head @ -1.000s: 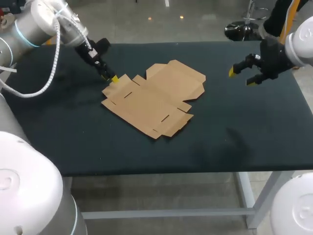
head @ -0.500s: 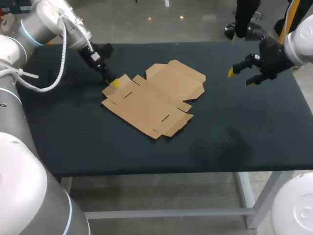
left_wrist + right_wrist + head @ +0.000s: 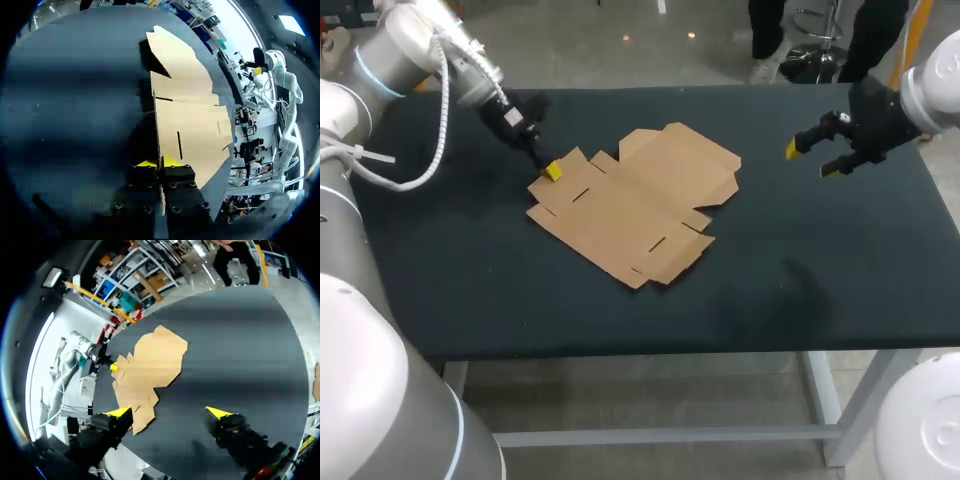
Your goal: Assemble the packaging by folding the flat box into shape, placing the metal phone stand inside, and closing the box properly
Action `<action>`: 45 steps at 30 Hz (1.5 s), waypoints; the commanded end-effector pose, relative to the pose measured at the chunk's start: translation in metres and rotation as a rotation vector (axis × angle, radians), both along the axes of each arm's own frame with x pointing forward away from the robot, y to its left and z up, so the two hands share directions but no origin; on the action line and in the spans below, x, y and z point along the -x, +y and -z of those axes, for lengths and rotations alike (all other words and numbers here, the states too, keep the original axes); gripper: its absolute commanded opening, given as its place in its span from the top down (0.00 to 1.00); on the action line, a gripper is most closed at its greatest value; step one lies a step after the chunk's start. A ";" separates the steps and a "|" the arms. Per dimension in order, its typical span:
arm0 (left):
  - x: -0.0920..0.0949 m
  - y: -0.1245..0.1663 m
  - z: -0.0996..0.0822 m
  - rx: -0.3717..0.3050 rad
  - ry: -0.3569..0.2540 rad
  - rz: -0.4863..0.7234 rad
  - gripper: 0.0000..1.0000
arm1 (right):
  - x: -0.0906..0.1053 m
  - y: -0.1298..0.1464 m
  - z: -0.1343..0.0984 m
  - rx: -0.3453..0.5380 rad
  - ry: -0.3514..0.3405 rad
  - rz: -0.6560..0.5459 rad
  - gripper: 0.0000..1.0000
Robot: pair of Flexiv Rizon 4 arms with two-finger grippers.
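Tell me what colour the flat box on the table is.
The flat box is plain light brown cardboard; the head view shows it best.

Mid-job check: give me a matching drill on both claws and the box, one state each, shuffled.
Things:
1. left claw
2. right claw
3. box

States:
A. unfolded, flat sheet
B. open, well clear of the cardboard
C. shut on a corner flap

Pairs: 1-C, 2-B, 3-A
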State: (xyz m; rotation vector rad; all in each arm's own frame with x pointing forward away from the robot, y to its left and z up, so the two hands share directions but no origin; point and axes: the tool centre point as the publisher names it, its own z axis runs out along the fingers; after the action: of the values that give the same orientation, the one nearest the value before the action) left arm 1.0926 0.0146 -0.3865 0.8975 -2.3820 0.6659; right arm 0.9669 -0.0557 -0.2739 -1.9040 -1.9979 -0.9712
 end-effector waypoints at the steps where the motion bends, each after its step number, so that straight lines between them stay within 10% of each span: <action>1: 0.018 0.007 0.001 0.041 -0.029 -0.086 1.00 | 0.001 -0.002 -0.002 -0.005 0.001 -0.010 0.00; 16: 0.065 0.008 -0.010 0.095 0.038 -0.475 1.00 | 0.005 -0.007 -0.002 -0.028 -0.004 -0.038 0.00; 29: 0.106 0.015 -0.009 0.163 -0.020 -0.681 1.00 | 0.012 -0.012 -0.002 -0.044 -0.012 -0.049 0.00; 30: 0.107 0.015 -0.008 0.165 -0.016 -0.675 0.84 | 0.012 -0.012 -0.002 -0.045 -0.012 -0.049 0.00; 32: 0.108 0.015 -0.007 0.149 -0.032 -0.663 0.00 | 0.013 -0.012 -0.002 -0.046 -0.011 -0.051 0.00; 45: 0.093 0.023 -0.024 0.058 -0.140 -0.520 0.00 | 0.018 -0.005 -0.001 -0.033 0.047 -0.082 0.00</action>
State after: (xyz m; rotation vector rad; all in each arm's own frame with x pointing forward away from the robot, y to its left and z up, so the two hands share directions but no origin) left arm 1.0063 0.0358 -0.3702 1.3594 -2.1650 0.9450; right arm 0.9457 -0.0609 -0.2747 -1.8022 -2.0030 -0.9411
